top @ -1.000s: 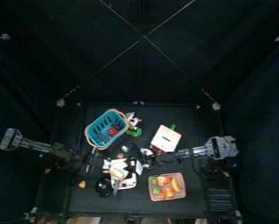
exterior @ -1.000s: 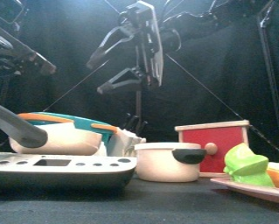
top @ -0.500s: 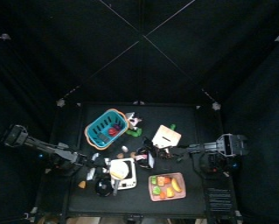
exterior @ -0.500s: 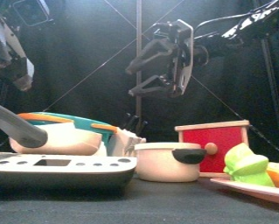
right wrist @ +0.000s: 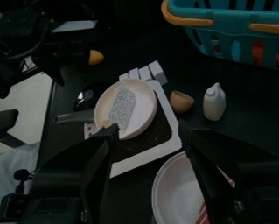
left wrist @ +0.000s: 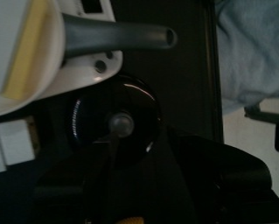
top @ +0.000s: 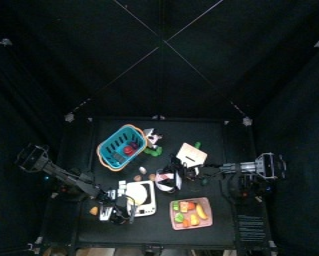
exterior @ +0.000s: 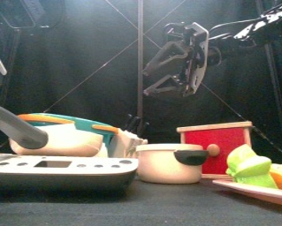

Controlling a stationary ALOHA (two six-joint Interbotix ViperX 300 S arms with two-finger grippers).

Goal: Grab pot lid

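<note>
The left end effector (top: 112, 211) is down low at about 7 o'clock on the table (top: 215, 135). Its own camera looks almost straight onto the pot lid (left wrist: 118, 122), a dark round disc with a small knob in the middle, lying flat. It's all black on black there, but the end effector is apart and not yet down on the lid. Just beside the lid is a pale pan (left wrist: 31, 52), its grey handle (left wrist: 118, 36) passing close by the lid's rim.

The right end effector (exterior: 185, 57) hangs high with its fingers plainly apart and nothing between them, over the table's middle toward 4 o'clock. Below it is a pink-and-white striped thing.

Farther out, a teal basket (top: 122, 147) sits at 10 o'clock and a red-and-white box (top: 190, 156) at 2 o'clock.

I'd say the reach is made and the lid is lined up. The grasp itself isn't shown done, and closing on the knob and lifting are left.
</note>
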